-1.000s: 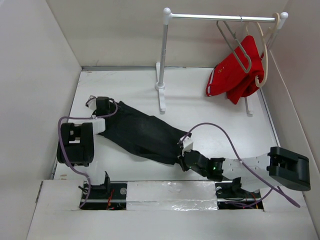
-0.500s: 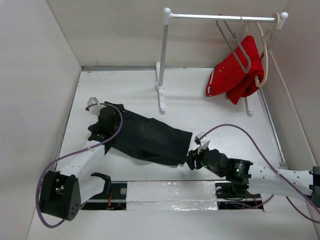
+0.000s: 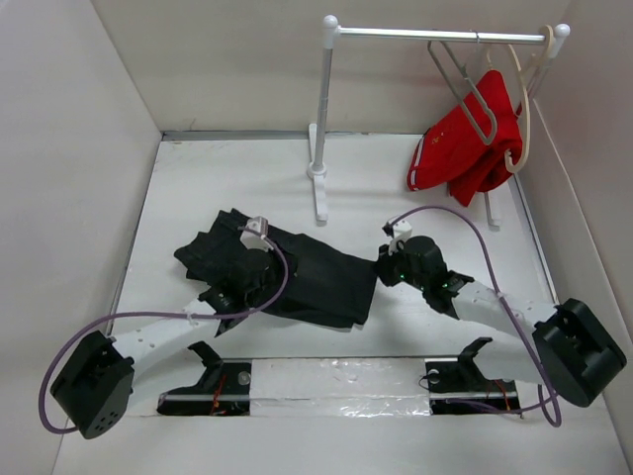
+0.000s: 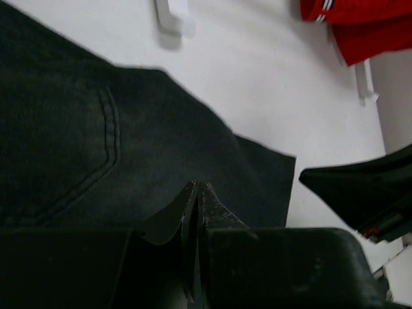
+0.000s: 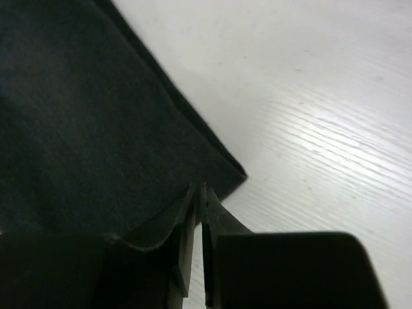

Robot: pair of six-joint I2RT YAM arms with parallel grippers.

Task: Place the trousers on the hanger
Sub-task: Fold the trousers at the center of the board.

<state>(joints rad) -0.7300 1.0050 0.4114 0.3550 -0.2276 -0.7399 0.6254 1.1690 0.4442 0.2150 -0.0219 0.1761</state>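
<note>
The left gripper (image 4: 196, 188) has its two fingers pressed together, with only a hairline seam between them. It sits low over the trousers (image 3: 307, 272), whose dark denim fills everything below and to the left of the tips. A curved pocket seam (image 4: 111, 132) runs off to the fingers' left. Whether any cloth is pinched between the tips I cannot tell.

The right gripper (image 5: 199, 191) is also closed, its fingers meeting in a thin line. A corner of the trousers lies just ahead of the tips and slightly to their right, and the cloth spreads away to the left of the fingers. To their right is bare white table (image 5: 322, 96). Here too I cannot tell if the fingers pinch any fabric.

From above, the trousers lie folded and stretched out mostly flat on the table, rumpled toward the left end, with the left gripper over their middle and the right gripper at their right-hand edge.

The hanger (image 3: 460, 84) hangs well beyond both grippers, on the far rail (image 3: 435, 34), apart from the trousers. Just beside it on the same rail, a red garment (image 3: 463, 148) is draped on a cream hanger (image 3: 521, 119).
</note>
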